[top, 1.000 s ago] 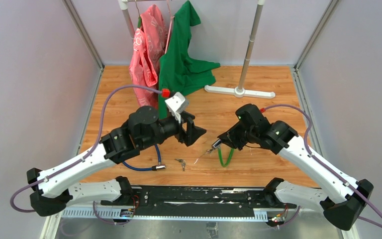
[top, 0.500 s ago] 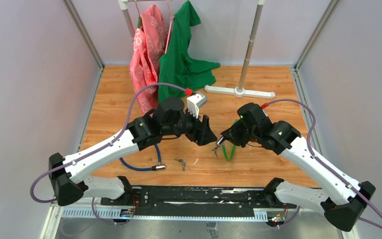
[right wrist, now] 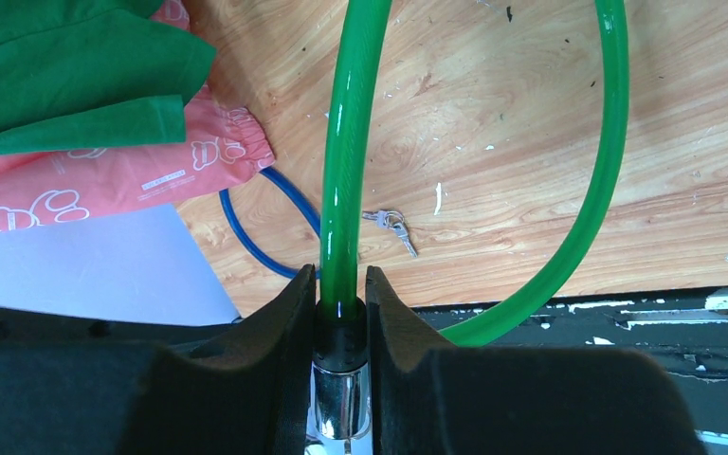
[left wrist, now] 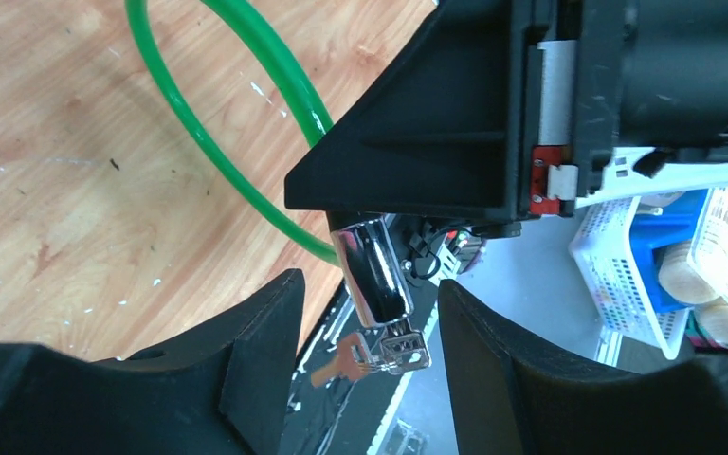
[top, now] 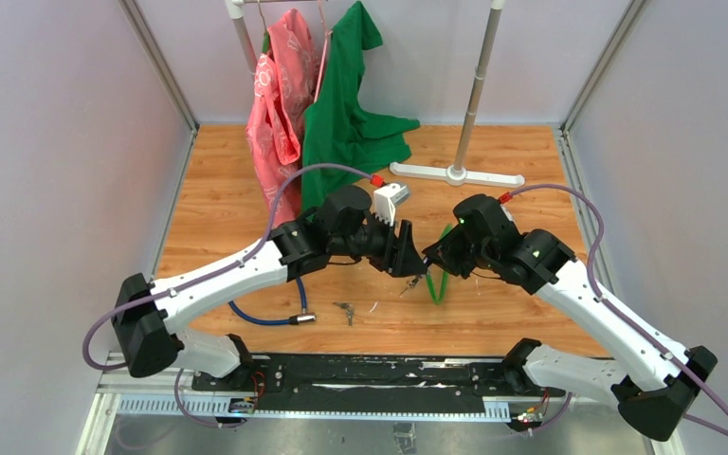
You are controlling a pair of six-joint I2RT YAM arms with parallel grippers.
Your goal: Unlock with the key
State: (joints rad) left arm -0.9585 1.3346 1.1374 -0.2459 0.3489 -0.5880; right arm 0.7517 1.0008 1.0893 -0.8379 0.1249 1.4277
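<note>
Since a second ago left gripper (left wrist: 368,289) swung in from 9 o'clock toward lock, jaws narrowed; now spread, flanking small silver key (left wrist: 406,351), touching neither side; key hangs at 6 o'clock end of shiny chrome lock cylinder (left wrist: 372,270), long axis 12-to-6; right gripper (right wrist: 341,303) pinches cylinder where glossy green cable loop (right wrist: 346,142) enters; left arm nearer key

No lettering can be read anywhere; the pink garment (right wrist: 104,180) at ten o'clock carries white printed marks, too blurred to decipher.
</note>
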